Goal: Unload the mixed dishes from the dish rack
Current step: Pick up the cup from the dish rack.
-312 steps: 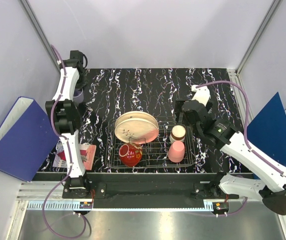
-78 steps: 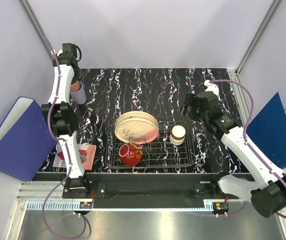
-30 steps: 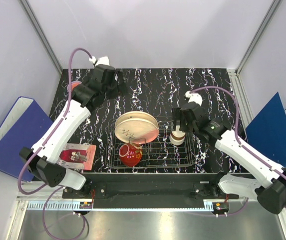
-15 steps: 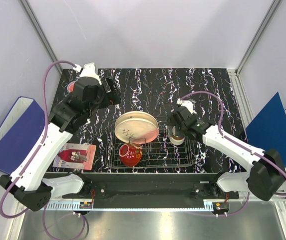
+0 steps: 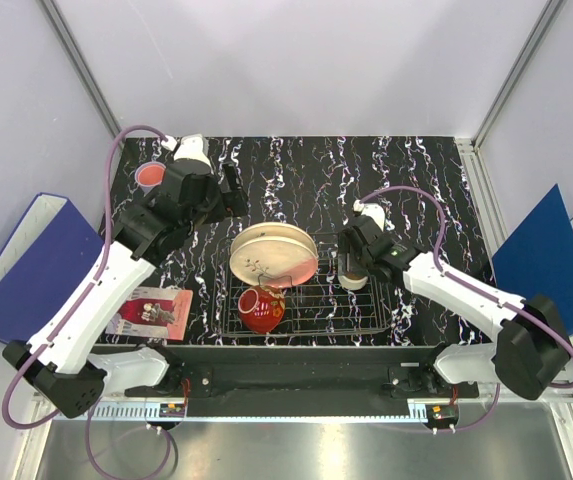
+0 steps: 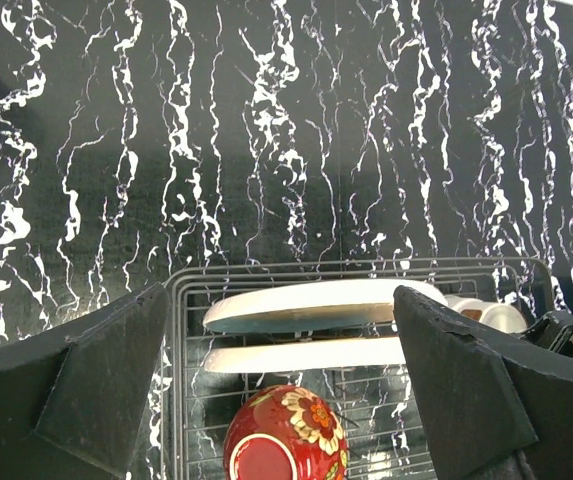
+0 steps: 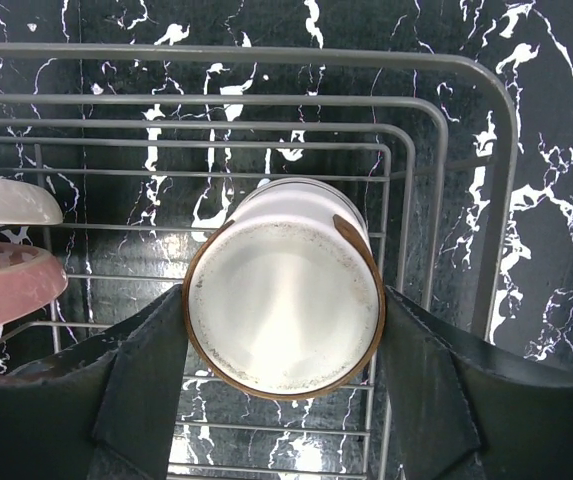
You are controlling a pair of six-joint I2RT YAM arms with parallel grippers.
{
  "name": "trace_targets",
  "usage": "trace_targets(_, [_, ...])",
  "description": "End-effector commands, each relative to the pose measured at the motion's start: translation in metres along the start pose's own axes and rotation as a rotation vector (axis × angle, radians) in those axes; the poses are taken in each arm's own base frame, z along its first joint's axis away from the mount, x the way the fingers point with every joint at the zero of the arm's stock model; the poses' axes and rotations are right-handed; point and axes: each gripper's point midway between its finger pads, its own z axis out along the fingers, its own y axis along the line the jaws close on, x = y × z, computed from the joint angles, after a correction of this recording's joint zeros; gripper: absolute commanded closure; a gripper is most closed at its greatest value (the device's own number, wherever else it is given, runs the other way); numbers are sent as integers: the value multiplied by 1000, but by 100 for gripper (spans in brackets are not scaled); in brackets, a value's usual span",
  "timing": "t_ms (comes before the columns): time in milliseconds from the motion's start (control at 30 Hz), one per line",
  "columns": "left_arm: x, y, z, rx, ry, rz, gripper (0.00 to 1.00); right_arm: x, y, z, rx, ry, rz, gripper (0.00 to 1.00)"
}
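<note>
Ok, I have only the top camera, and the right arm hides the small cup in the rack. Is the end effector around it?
Observer: Yes. In the right wrist view the small cup sits between the fingers of the right end effector, one at each side of its rim.
Operator: How many plates? I see one shape.
Observer: Two. The left wrist view shows a plate with a second plate close beside it.
Operator: And the other arm?
Observer: The left end effector is open wide, nothing between its fingers.

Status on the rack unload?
Left end effector open, empty, hovering beyond dish rack. Right end effector straddling brown-rimmed cup in rack, grip unconfirmed. Two plates, red bowl also racked. Nothing blocking.
</note>
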Motion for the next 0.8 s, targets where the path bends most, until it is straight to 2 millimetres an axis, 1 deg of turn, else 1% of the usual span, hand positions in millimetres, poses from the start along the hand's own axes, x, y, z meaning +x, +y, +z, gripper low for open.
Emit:
trace_targets(0, [-9,-5,1,11,-42,-13,1,-10,3,-8,-22,-54,24,44])
trace_targets(33, [-8,-5,1,11,-40,-10,1,-11,2,-10,-22,-59,25,53])
trace_targets(67, [-9,-5,2,11,-42,-11,1,-15,2,-14,-27,-76,33,55])
trace_targets(100, [-9,-6,1,12,-43,-12,1,-18,2,-20,-30,-81,37,60])
trace_targets(133, [-9,-5,1,12,-43,-11,1,-23,2,-25,-35,-92,42,62])
trace_targets(167, [-10,-6,2,12,-43,-11,1,-24,-2,-34,-29,-93,40,66])
trace_targets(200, [-11,-6,1,12,-46,-12,1,-39,3,-48,-49,-125,57,71])
trace_targets(233, [-11,-6,1,13,-46,-13,1,-47,6,-60,-63,-145,57,82])
trace_targets(267, [-12,-8,1,18,-51,-17,1,-59,6,-77,-82,-189,68,91])
trace_targets(300, [-13,-9,0,26,-52,-17,1,-77,9,-98,-113,-235,81,99])
trace_targets(333, [-15,-12,1,38,-58,-20,1,-88,11,-112,-141,-269,95,100])
trace_targets(367, [-16,-16,-1,56,-61,-22,1,-99,15,-131,-197,-313,109,100])
trace_targets(400, [-14,-23,-2,101,-47,-21,1,-117,21,-150,-249,-373,120,100])
trace_targets(433, [-20,-33,-2,152,-70,-32,1,-126,24,-162,-283,-402,127,100])
trace_targets(467, [-19,-47,-10,242,-64,-35,1,-134,31,-171,-327,-423,133,100])
trace_targets(500, [-13,-54,-10,292,-54,-38,1,-141,36,-179,-355,-440,139,100])
trace_targets(533, [-23,-69,-15,374,-99,-64,1,-145,39,-181,-374,-445,149,100])
trace_targets(567, [-28,-77,-27,441,-126,-77,1,-154,48,-187,-436,-469,170,100])
trace_targets(600, [-17,-88,-31,528,-94,-73,1,-155,52,-185,-475,-469,192,100])
trace_targets(633, [-26,-99,-40,598,-133,-94,1,-159,57,-187,-524,-481,217,100])
trace_targets(667, [-30,-104,-50,644,-150,-100,1,-173,69,-207,-658,-541,238,100])
trace_targets(700, [-26,-110,-55,697,-137,-95,1,-175,62,-197,-688,-536,311,100])
trace_targets(733, [-32,-116,-63,742,-162,-108,1,-183,60,-200,-745,-557,350,100])
trace_targets(767, [-32,-119,-70,781,-164,-109,1,-194,70,-218,-892,-571,401,100])
